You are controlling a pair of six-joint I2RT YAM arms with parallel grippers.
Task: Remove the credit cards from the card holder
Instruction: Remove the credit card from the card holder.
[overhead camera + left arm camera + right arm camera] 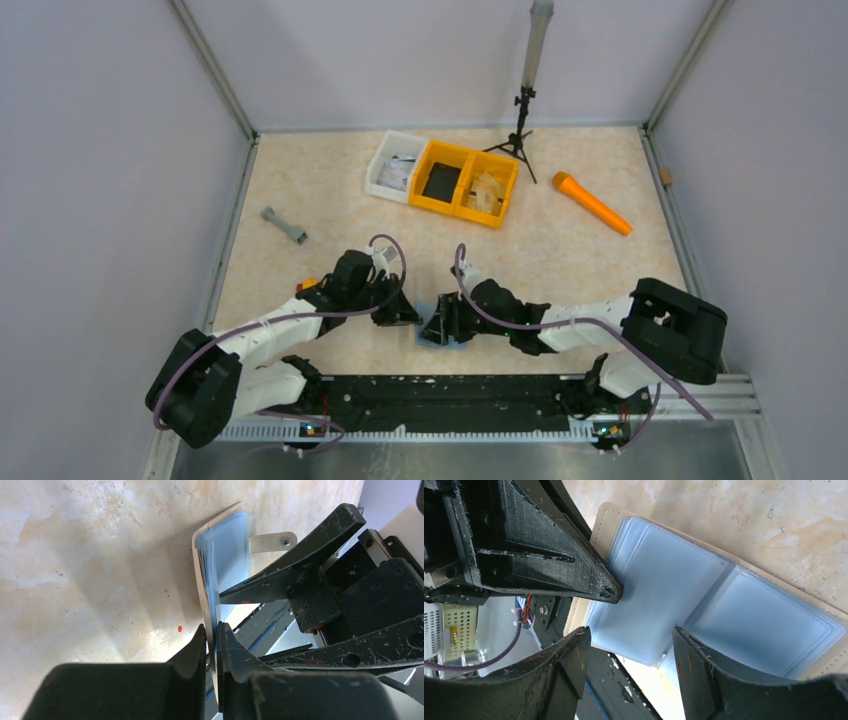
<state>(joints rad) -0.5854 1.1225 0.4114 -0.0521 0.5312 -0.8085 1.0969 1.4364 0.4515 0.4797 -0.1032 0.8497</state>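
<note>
The card holder (432,340) lies open near the table's front edge, between my two grippers. In the right wrist view its tan cover frames shiny blue-grey plastic sleeves (664,580). No card shows clearly in them. My left gripper (214,637) is shut on one flap of the card holder (225,545) and holds it edge-on, raised off the table. My right gripper (631,650) is open, its fingers either side of the near edge of a sleeve page. In the top view the left gripper (405,315) and right gripper (440,325) almost touch.
A white bin (397,166) and yellow bins (466,182) stand at the back centre. A tripod (520,130) is behind them. An orange tool (592,203) lies at the back right and a grey bar (284,226) at the left. The black base rail (470,400) runs along the front.
</note>
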